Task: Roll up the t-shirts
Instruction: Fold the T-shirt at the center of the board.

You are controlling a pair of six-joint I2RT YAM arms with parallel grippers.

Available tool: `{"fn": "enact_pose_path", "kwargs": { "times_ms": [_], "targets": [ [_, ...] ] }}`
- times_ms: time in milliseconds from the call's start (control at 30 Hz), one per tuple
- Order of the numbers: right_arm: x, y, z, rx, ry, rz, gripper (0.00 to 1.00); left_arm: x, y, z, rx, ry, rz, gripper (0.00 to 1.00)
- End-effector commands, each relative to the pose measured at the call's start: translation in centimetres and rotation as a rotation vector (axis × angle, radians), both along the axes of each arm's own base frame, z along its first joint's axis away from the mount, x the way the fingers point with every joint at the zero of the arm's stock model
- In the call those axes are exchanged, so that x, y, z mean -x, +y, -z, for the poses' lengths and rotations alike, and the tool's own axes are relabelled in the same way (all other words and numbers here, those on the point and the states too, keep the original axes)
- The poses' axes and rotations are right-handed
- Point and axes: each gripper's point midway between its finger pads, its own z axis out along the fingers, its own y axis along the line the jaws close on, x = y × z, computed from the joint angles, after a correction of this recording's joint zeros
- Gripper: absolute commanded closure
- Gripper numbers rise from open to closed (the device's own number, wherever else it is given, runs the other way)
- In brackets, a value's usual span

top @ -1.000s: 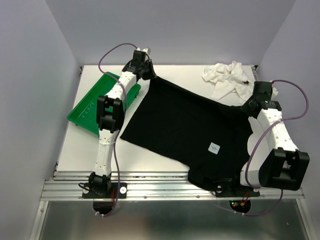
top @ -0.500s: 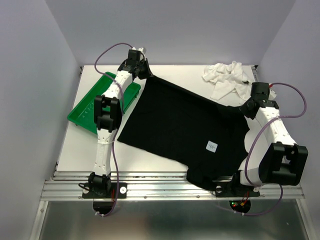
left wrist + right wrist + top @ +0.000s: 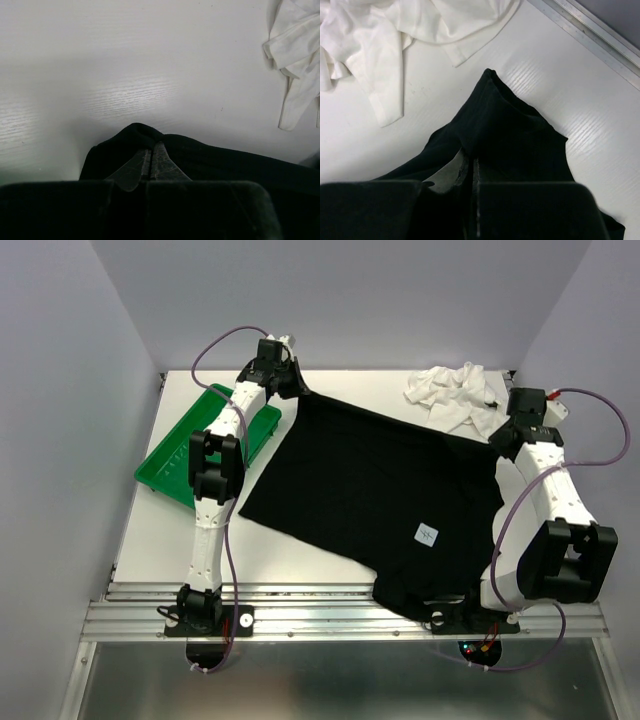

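As the black t-shirt (image 3: 370,490) lies spread, left jaws clenched on one far corner, right jaws apparently pinching another.

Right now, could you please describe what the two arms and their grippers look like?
Both the left arm and right arm have white links joined by blocky black joint housings, on black bases. A thin purple cable runs along each. The left gripper and right gripper have black bodies with narrow, greyish, scuffed fingers.
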Motion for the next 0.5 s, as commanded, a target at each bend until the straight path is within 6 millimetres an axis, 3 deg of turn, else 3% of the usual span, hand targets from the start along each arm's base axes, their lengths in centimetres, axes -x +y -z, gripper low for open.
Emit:
{"fn": "enact_pose_path", "kwargs": {
  "times_ms": [0,200,467],
  "targets": [
    [1.1,-0.9,0.2,0.044,0.018,0.018,0.99,-1.9,1.4,-4.2,0.007,-0.118,-0.039,1.00],
    [5.5,1.3,3.2,-0.048,0.100,-0.019,0.99,-0.8,1.9,-4.3,-0.012,-0.101,-0.040,1.00],
    [10.3,4.7,5.9,-0.201,0.145,-0.055,0.99,1.4,2.5,-2.7,-0.061,-0.045,-0.030,1.00]
  ]
}}
